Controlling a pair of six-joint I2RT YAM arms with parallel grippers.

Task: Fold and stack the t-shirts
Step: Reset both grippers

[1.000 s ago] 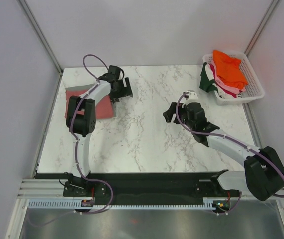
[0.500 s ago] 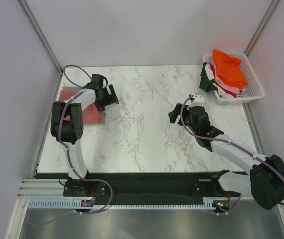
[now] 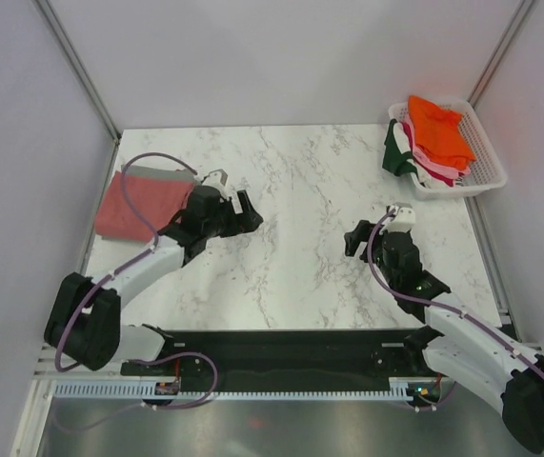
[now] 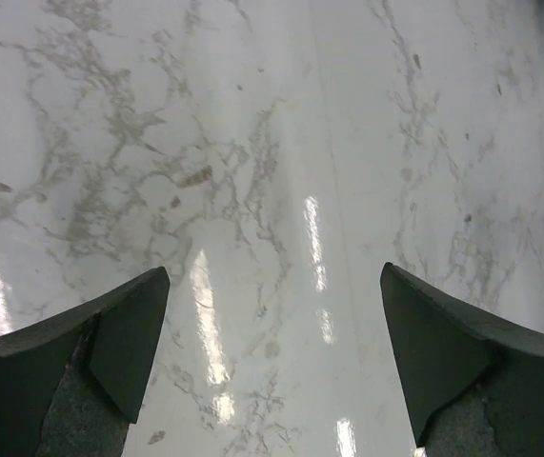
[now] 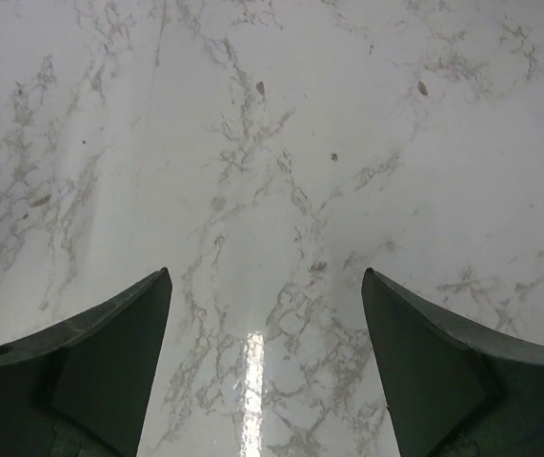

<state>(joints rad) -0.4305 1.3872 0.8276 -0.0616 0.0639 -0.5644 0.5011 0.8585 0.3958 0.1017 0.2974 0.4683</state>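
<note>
A folded salmon-pink t-shirt [image 3: 138, 204] lies at the table's left edge with a grey one [image 3: 153, 174] showing under its far side. More t-shirts, orange [image 3: 440, 129], pink, white and dark green [image 3: 395, 152], are heaped in the basket at the back right. My left gripper [image 3: 245, 213] is open and empty over bare marble, to the right of the folded pile; in its wrist view [image 4: 273, 324] only tabletop lies between the fingers. My right gripper [image 3: 372, 228] is open and empty right of the table's middle, also over bare marble in its wrist view [image 5: 266, 324].
A white slatted basket [image 3: 486, 173] stands at the back right corner. Grey walls close in the table at the back and both sides. The marble table [image 3: 291, 190] shows bare between the arms.
My left arm has pulled back from the folded pile and lifted toward the table's near side. My right arm has drawn back toward the near right.
</note>
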